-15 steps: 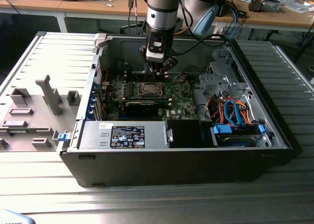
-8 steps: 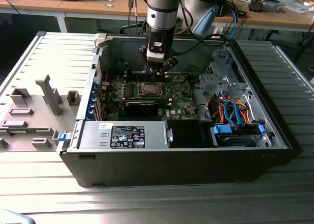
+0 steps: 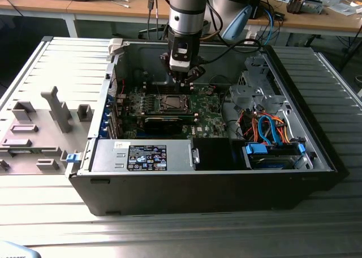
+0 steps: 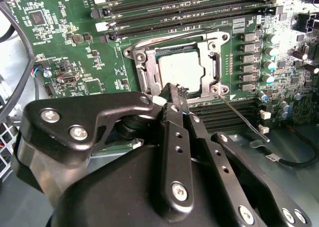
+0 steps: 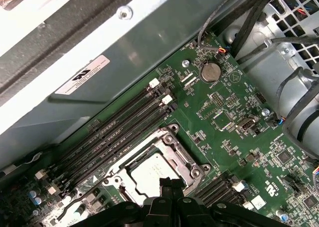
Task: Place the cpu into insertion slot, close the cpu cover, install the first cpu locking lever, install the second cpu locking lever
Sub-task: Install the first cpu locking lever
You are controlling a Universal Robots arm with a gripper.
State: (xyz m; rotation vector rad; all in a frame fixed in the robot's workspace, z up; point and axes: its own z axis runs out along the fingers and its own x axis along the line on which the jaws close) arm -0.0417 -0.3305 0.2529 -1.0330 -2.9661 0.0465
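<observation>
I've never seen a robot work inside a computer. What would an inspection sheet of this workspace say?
Surface: ribbed metal table carrying an open computer case.
Job's things: cpu lies flat on the motherboard, with the cpu cover down around it; a thin locking lever angles out from the cover's corner.
Clutter: grey plastic pieces at the exterior view's left.
Grippers: gripper poised at the cover's edge.
Cables: orange and blue cables inside the case.
Surroundings: wooden desks behind.
</observation>
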